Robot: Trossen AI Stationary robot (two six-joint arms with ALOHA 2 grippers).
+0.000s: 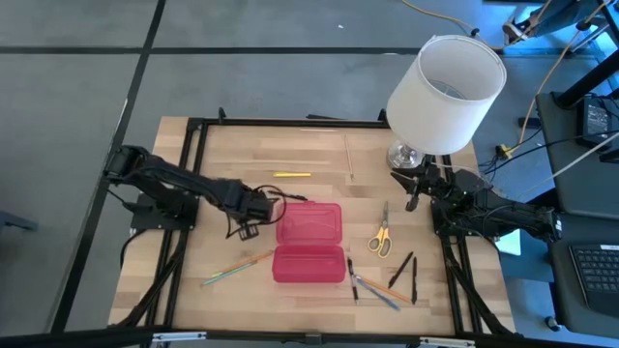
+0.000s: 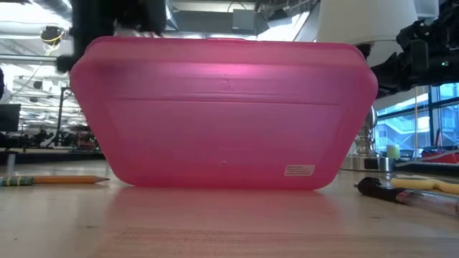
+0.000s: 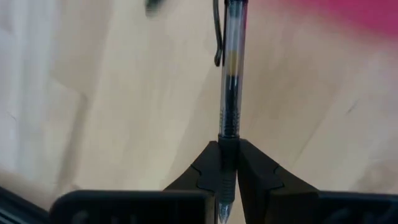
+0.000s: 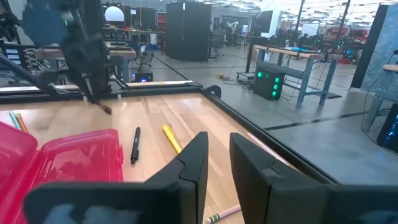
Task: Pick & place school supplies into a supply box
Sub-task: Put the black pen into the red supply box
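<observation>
- Black left fingers (image 3: 228,163) pinch a clear pen (image 3: 231,74) near its tip, just beside the open pink box (image 1: 309,242) at mid-bench.
- Right fingers (image 4: 217,163) stand slightly apart, empty, near the lamp (image 1: 445,82) at the far right corner.
- Held so near its end, the pen might swivel or slip.
- Count: one box, one pair of scissors (image 1: 380,235); loose pens and pencils, hard to tally.
</observation>
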